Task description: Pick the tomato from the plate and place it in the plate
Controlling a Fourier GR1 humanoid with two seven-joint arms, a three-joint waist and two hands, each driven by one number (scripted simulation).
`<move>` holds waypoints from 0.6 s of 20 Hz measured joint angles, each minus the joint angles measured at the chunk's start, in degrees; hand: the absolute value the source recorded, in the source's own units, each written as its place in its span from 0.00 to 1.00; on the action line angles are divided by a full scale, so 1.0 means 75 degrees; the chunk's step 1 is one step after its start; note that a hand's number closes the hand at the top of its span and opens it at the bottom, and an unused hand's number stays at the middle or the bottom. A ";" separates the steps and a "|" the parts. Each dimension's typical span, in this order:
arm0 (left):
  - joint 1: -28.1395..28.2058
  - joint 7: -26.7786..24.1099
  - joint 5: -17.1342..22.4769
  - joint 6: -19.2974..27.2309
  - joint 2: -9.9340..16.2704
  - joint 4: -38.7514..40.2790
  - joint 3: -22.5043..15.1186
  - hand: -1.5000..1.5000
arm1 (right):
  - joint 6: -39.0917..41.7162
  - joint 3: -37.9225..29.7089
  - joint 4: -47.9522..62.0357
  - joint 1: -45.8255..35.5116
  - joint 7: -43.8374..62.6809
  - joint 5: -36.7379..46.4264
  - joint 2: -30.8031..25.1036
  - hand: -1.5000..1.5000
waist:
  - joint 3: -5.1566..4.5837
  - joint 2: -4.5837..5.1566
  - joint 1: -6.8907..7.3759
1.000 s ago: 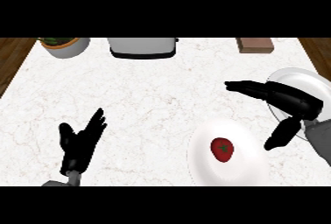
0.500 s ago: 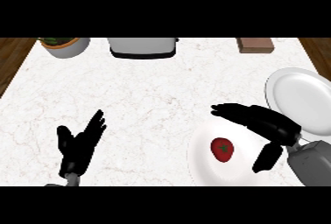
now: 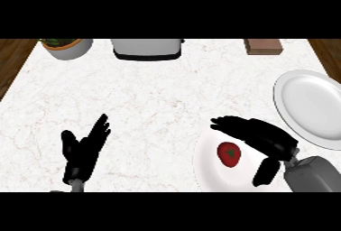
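Note:
A red tomato (image 3: pixel 228 154) with a green stalk lies on a white plate (image 3: pixel 210 168) at the lower right of the head view. My right hand (image 3: pixel 261 135) hangs open over that plate. Its fingers stretch left just above the tomato and its thumb (image 3: pixel 265 172) hangs down to the tomato's right; nothing is held. A second white plate (image 3: pixel 311 108), bare, sits at the right edge of the counter. At the lower left my left hand (image 3: pixel 83 148) rests open with fingers up.
Along the counter's far edge stand a potted plant (image 3: pixel 65 47) at the left, a white toaster-like appliance (image 3: pixel 147 48) in the middle and a brown block (image 3: pixel 265 46) at the right. Dark wood shows past both side edges.
My right hand has moved down and left, from over the bare plate at the right to over the plate with the tomato. The left hand has stayed put.

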 measured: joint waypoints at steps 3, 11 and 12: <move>-0.0147 -0.0026 0.0006 -0.0141 -0.0046 0.0222 0.0152 0.50 | -0.0236 0.0016 0.0120 0.0018 0.0042 0.0518 0.0185 0.00 | -0.0001 0.0003 0.0001; -0.0055 0.0156 -0.0193 -0.0310 -0.0144 0.0005 0.0342 0.50 | -0.0623 -0.0134 0.0932 -0.0098 -0.0255 0.1577 0.0706 0.00 | 0.0001 0.0005 0.0020; -0.0077 0.0204 -0.0207 -0.0352 -0.0159 -0.0016 0.0382 0.50 | -0.0596 -0.0188 0.1062 -0.0188 -0.0288 0.1678 0.0800 0.00 | 0.0001 0.0004 0.0019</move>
